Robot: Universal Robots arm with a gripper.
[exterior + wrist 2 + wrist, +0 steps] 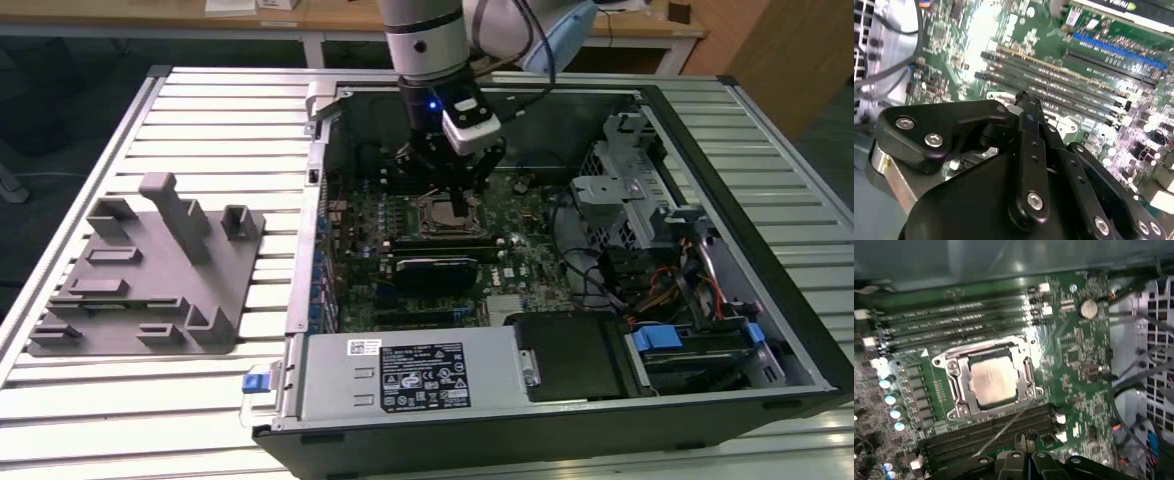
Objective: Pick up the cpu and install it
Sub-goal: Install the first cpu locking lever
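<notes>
The small, flat, square, silvery-topped cpu (995,381) is lying seated in the metal-framed motherboard socket (955,385), lid facing up and edges squared with the frame. The black gripper (1026,441) is hovering beside it over the dark memory slots (979,434), fingers pinched together and empty.

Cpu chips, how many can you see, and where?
1. The cpu sits in the motherboard socket in the first wrist view, near the gripper. The arm hides part of the board in the exterior view, so another may be hidden.
</notes>
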